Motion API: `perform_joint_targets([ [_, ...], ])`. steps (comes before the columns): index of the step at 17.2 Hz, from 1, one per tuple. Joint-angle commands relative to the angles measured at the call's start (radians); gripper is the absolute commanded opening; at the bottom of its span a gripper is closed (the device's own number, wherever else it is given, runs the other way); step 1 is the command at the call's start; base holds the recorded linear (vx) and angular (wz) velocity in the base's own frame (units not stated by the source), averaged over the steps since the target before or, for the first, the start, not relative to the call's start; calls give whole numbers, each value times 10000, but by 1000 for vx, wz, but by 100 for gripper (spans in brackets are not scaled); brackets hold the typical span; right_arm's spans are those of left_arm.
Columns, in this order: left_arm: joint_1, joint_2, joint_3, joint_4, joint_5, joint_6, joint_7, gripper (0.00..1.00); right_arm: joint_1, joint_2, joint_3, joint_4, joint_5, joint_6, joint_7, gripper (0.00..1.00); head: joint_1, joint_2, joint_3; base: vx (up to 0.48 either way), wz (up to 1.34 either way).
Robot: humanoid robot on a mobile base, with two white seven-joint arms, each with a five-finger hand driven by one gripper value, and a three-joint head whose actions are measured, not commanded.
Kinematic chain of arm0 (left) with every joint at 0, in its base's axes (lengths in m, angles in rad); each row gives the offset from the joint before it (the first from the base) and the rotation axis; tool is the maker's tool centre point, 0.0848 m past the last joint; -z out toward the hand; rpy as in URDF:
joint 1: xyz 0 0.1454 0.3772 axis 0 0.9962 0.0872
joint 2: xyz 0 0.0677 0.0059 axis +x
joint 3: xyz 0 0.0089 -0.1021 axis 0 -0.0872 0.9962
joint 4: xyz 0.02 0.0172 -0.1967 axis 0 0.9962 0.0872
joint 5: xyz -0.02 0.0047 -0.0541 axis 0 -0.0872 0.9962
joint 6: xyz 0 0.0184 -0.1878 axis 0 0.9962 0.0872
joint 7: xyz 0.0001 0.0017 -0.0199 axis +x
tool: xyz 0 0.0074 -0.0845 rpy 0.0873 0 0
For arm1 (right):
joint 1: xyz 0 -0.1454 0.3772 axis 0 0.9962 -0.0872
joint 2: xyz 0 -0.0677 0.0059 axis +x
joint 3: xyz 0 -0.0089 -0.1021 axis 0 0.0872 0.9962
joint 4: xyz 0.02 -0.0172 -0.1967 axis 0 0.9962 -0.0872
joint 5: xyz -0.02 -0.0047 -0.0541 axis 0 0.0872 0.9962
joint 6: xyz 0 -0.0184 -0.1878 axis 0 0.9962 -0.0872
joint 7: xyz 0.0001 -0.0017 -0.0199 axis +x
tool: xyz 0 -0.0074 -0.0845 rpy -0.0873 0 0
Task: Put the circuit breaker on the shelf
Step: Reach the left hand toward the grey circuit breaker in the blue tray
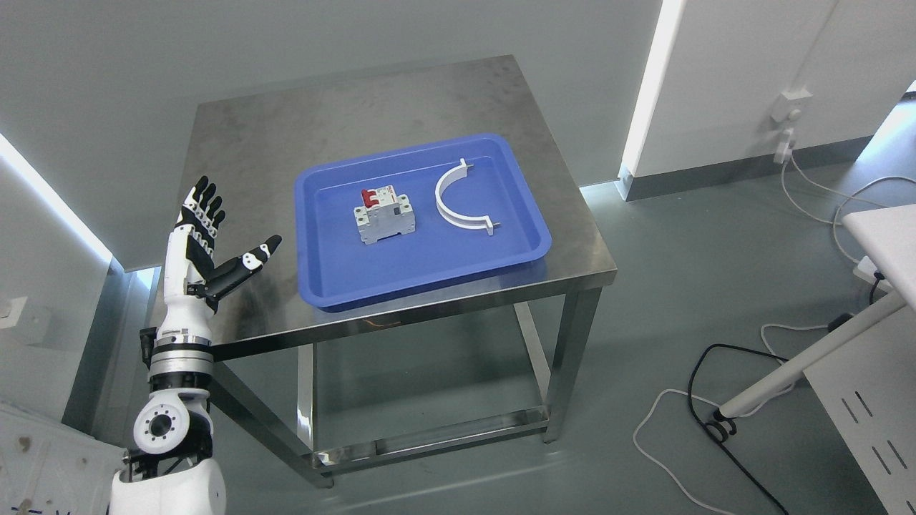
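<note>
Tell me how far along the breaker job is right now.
Nothing looks done yet. The circuit breaker lies in the blue tray on the steel table, beside a white curved clamp, untouched. The left hand is raised at the table's left edge, fingers spread, holding nothing. Left: reach, grasp, carry and place it; no shelf is in view.

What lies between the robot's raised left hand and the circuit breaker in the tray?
In the head view, only bare steel table and the blue tray's left rim separate the open left hand from the circuit breaker.
</note>
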Motion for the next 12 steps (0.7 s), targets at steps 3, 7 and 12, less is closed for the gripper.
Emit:
perform_joint_targets([
  [3,-127,85,-154,11,-215,-668,-110,100,0,-175,0,0,0,-7,4,100,0,0,0,0,0],
  [7,-1015,1109,-827,-67,-306,-565,-2146,100,0,-175,0,0,0,-7,4,100,0,0,0,0,0],
  [12,-2258,1956,-2253,-66,-2372,849,-2411,100,0,-175,0,0,0,-7,4,100,0,0,0,-2,-21],
])
